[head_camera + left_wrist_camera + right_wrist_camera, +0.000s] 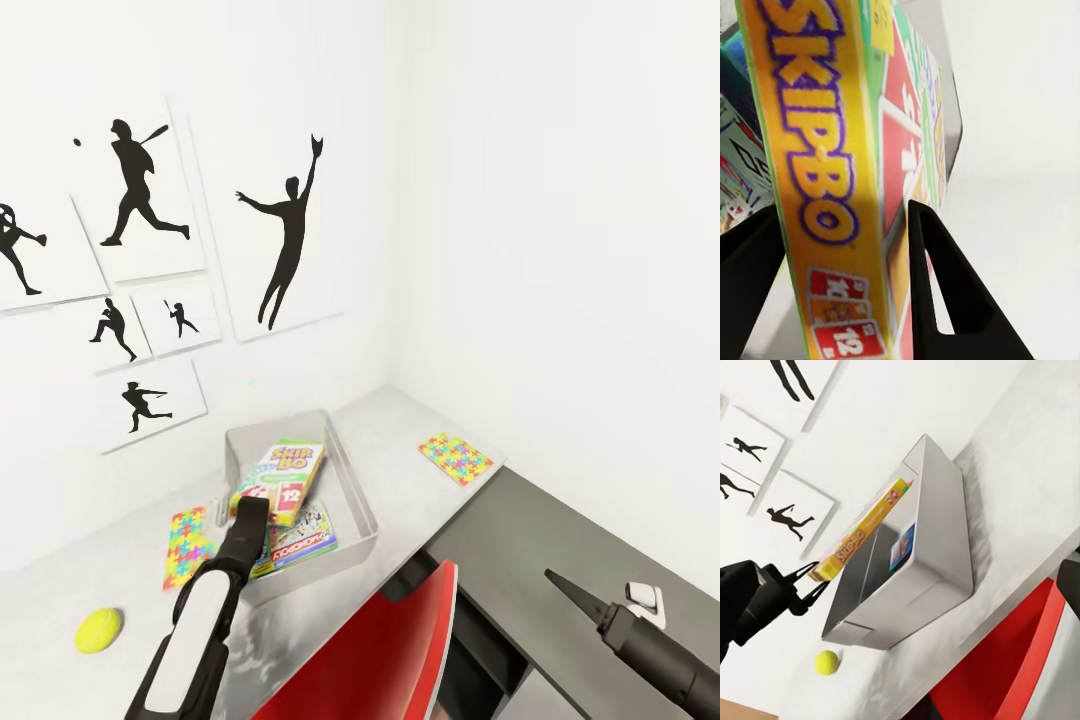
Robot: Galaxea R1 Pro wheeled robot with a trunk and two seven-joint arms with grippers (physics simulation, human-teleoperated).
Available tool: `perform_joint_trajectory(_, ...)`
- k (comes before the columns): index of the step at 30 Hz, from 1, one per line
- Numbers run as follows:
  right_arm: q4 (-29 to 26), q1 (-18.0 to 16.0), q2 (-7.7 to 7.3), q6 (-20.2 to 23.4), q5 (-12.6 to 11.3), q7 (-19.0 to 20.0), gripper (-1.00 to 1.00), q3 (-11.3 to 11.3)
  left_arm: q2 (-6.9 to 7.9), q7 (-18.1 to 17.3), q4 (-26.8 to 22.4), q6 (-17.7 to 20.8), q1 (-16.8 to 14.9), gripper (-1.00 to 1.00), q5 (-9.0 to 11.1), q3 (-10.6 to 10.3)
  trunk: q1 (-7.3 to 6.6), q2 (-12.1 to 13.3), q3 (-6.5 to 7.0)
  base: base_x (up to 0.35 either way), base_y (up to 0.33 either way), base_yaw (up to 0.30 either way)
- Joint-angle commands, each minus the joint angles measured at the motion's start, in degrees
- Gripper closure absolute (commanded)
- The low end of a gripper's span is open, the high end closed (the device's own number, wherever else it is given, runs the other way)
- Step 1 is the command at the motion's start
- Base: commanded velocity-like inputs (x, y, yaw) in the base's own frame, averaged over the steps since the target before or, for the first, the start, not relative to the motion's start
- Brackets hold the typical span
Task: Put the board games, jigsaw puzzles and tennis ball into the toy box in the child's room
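Three board games were in sight: a green Skip-Bo box (281, 482), a white Monopoly box (300, 541) and a blue box. Two jigsaw puzzles lay on the table (400, 415), and one tennis ball (98, 630) sat there too.

The toy box (352, 470) stood on the table and held all three games. The Monopoly box lay flat on its floor. The Skip-Bo box leaned tilted above it, one end raised past the rim.

The left gripper (248, 512) pinched the Skip-Bo box by its near end, a black finger (945, 285) pressed to each side of its yellow edge. The toy box sat directly under and ahead of this gripper. One jigsaw puzzle (187, 545) lay just beside it, outside the bin wall on the gripper's left. The tennis ball rested farther off on the same side, nearer the robot. The other jigsaw puzzle (456, 457) lay well apart, beyond the toy box on the right.

The right gripper (572, 591) hovered over the dark cabinet top (520, 540); whether its fingers were spread I cannot tell.
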Motion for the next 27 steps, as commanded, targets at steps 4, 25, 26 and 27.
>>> perform_joint_trajectory(4,0.00,-0.01,-0.02,0.37,-0.30,0.01,-1.00,-0.01,-0.01,2.06,-0.08,-1.74,-0.12,1.00,0.24,-2.41,0.04,-0.12,-0.11,0.000,0.000,0.000)
perform_joint_trajectory(25,0.02,-0.01,-0.02,0.37,-0.30,0.04,-1.00,-0.02,-0.01,7.44,-0.08,-5.42,-1.00,1.00,0.01,-4.90,0.04,-0.12,-0.11,0.000,0.000,0.000)
perform_joint_trajectory(26,0.02,-0.01,-0.02,0.37,-0.30,0.03,-1.00,-0.02,-0.01,7.82,-0.08,-5.61,-1.01,1.00,-0.02,-4.91,0.04,-0.12,-0.11,0.000,0.000,0.000)
perform_joint_trajectory(27,0.02,-0.01,-0.02,0.37,-0.30,0.03,-1.00,-0.02,-0.01,8.17,-0.08,-5.90,-1.02,1.00,-0.10,-4.91,0.04,-0.12,-0.11,0.000,0.000,0.000)
